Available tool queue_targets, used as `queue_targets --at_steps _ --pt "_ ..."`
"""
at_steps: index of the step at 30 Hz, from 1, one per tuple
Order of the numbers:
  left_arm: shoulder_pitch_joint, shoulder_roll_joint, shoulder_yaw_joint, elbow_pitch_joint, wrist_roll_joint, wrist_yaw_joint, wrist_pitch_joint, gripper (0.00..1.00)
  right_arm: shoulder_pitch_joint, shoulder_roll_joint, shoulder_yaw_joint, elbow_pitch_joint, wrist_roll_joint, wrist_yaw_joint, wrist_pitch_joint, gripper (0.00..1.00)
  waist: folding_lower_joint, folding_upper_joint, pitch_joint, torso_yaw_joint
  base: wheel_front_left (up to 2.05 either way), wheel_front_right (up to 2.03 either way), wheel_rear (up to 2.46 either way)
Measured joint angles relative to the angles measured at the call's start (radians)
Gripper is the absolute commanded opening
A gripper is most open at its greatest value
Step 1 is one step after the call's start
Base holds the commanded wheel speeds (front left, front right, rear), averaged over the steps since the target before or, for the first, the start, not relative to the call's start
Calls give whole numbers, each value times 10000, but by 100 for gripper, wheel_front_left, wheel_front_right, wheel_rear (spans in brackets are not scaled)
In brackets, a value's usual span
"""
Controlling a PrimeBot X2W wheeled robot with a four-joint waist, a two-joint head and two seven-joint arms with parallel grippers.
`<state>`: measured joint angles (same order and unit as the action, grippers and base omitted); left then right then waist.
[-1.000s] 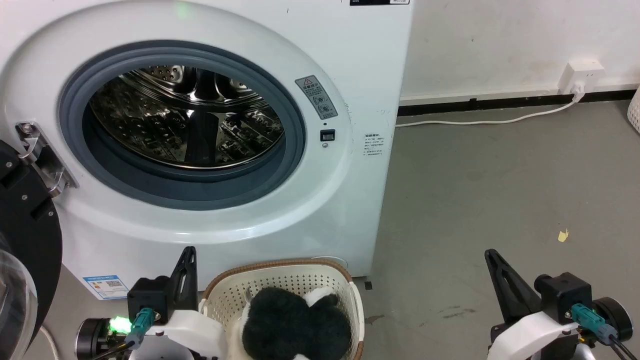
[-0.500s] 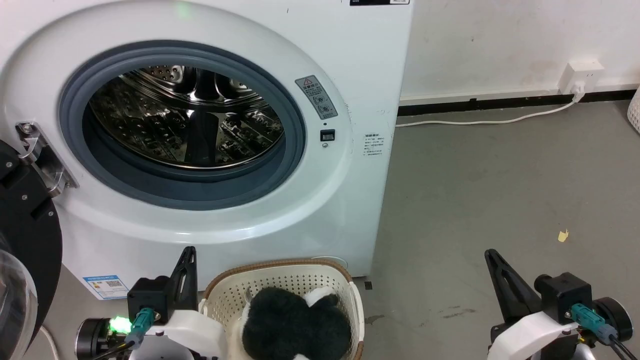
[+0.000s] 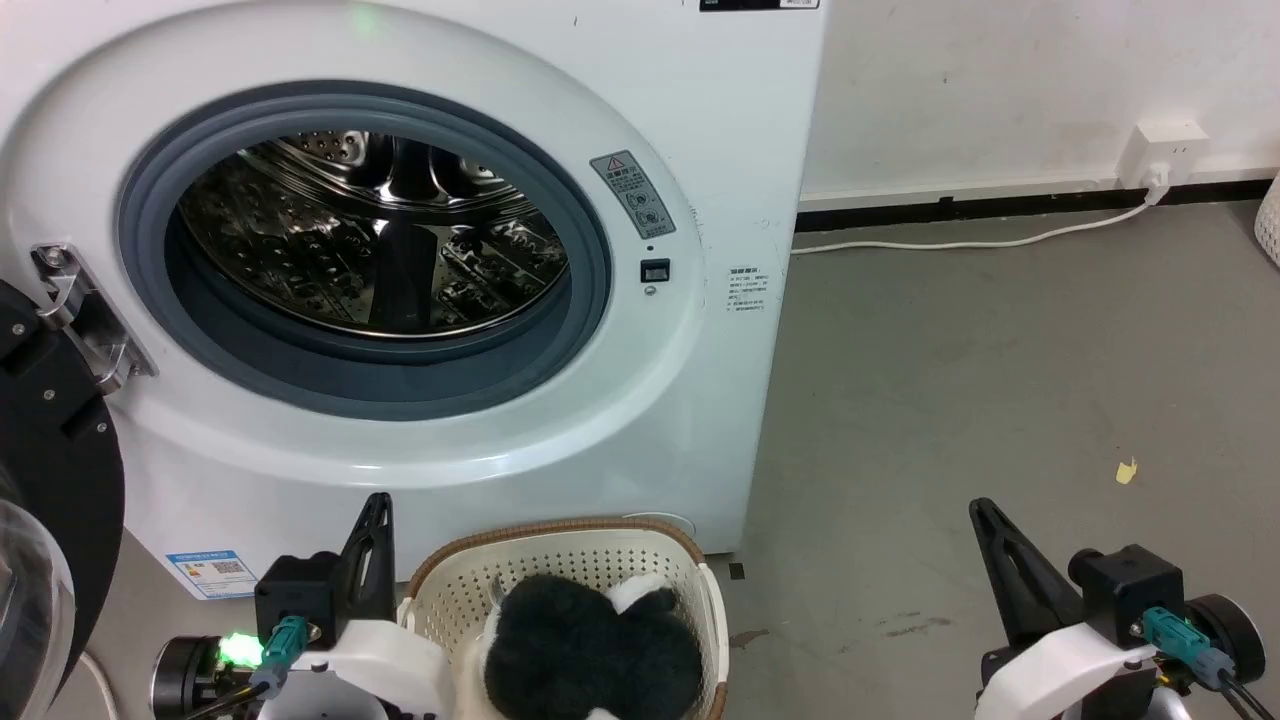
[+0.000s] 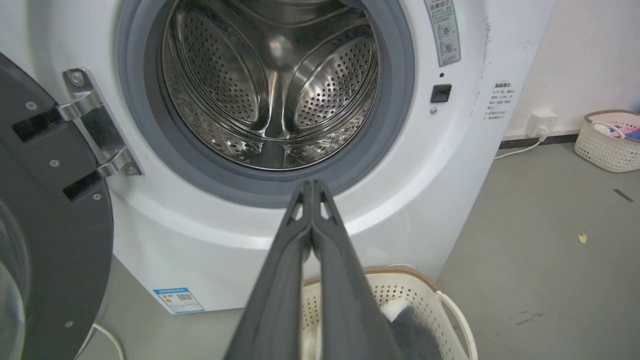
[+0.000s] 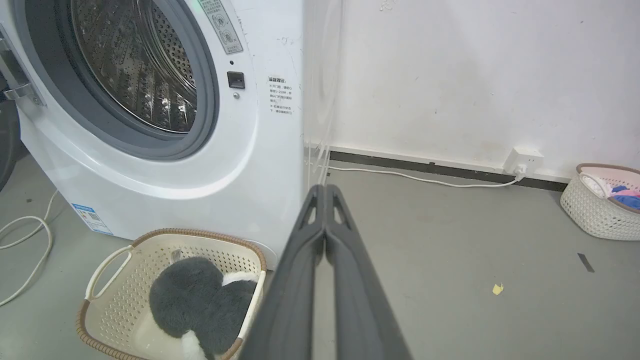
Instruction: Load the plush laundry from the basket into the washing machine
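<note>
Left gripper [image 4: 311,186]: pressed together along its whole length and empty, raised just beside the basket [image 3: 560,528] on the basket's left.
Right gripper [image 5: 325,189]: also closed flat on nothing, well apart from the basket on its right, over the floor [image 3: 950,350].
Plush laundry [image 3: 590,650]: lies inside the basket, black fur heaped with a white patch showing. Neither gripper touches it.
Washing machine [image 3: 700,150]: directly behind the basket. Its door [image 3: 60,470] is swung open to the basket's left, and the drum [image 4: 270,85] looks empty.
Step in hand: apparently the very start, with the reach into the basket not yet begun and nothing loaded.
Next move calls for: spreading a gripper, lowering it into the basket, and pinching a deep fold of fur.
After that: lifting the toy clear of the basket's rim, then up and back to the opening above the basket.
</note>
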<state>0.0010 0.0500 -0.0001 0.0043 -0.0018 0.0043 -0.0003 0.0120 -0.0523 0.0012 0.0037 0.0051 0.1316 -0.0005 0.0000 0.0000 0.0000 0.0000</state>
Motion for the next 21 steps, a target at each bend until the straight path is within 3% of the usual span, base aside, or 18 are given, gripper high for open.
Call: queue_targets --at_steps 21 --pt "0 0 -4 0 0 0 2 0 0 0 -4 0 0 0 0 0 0 0 0 0 0 0 0"
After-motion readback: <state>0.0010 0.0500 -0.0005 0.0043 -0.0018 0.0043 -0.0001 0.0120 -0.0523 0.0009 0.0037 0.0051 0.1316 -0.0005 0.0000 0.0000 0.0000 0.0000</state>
